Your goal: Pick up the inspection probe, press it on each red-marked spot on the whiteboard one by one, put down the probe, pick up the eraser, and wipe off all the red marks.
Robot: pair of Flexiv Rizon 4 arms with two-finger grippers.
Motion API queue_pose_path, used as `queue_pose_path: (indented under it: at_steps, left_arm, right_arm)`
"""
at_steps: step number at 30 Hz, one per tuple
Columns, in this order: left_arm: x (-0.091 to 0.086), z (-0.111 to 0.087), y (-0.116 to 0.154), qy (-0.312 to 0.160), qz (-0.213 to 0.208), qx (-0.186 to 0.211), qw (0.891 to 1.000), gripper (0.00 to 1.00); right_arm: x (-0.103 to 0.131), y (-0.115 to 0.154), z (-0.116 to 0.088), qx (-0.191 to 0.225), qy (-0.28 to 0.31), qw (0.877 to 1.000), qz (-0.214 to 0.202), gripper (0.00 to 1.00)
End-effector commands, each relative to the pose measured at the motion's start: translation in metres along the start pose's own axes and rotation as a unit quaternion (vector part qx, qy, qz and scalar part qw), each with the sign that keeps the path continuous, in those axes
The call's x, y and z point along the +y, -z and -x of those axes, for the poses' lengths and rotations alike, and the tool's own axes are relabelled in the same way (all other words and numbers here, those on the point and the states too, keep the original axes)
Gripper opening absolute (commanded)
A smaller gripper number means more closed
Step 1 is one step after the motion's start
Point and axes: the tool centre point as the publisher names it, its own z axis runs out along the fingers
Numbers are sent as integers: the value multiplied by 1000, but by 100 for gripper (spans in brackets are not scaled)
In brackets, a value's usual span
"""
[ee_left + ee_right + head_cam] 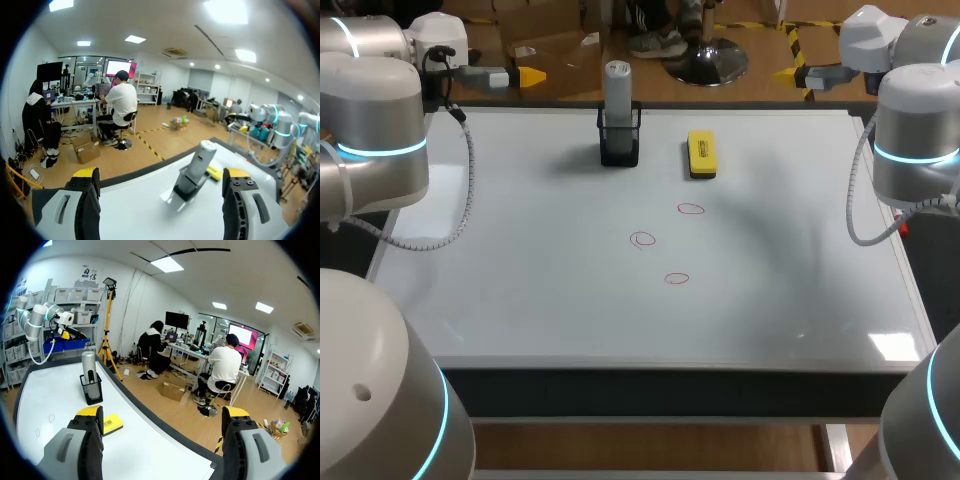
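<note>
The grey inspection probe (617,86) stands upright in a black holder (619,140) at the back middle of the whiteboard (520,260). The yellow eraser (701,153) lies flat to the holder's right. Three red circles are drawn mid-board: one (691,209), another (642,239), and a third (676,278). My left gripper (520,76) is open at the back left corner; the probe (197,162) stands ahead, between its fingers. My right gripper (798,74) is open at the back right corner, with the probe (89,369) and eraser (112,423) ahead beside its finger.
The whiteboard's far edge (740,106) runs behind the holder and eraser. The near edge (650,368) lies below the red circles. My left arm's elbow (375,130) and right arm's elbow (918,140) hang over the board's side edges.
</note>
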Motion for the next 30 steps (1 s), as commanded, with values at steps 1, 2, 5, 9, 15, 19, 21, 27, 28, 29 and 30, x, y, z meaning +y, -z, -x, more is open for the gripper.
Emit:
queue_pose_path:
  at_steps: [1,2,5,9,15,19,21,27,28,29,30]
  left_arm:
    - [0,0,0,0,0,0,1000,100]
    - [0,0,0,0,0,0,1000,100]
    - [0,0,0,0,0,0,1000,100]
    - [0,0,0,0,0,0,1000,100]
    - [0,0,0,0,0,0,1000,100]
    - [0,0,0,0,0,0,1000,100]
    - [0,0,0,0,0,0,1000,100]
    - [-3,-9,-6,-64,-26,58,996,100]
    - [-4,-11,-7,-72,-36,72,994,100]
    - [-5,-13,-9,-85,-37,80,992,100]
    - [-6,-14,-10,-98,-46,97,989,100]
  right_arm:
    - [0,0,0,0,0,1000,0,100]
    - [0,0,0,0,0,1000,0,100]
    - [0,0,0,0,0,1000,0,100]
    - [0,0,0,0,0,1000,0,100]
    - [0,0,0,0,0,1000,0,100]
    - [0,0,0,0,0,1000,0,100]
    - [0,0,0,0,0,1000,0,100]
    - [0,0,0,0,0,1000,0,100]
    - [0,0,0,0,0,1000,0,100]
    - [0,0,0,0,0,1000,0,100]
    - [0,0,0,0,0,1000,0,100]
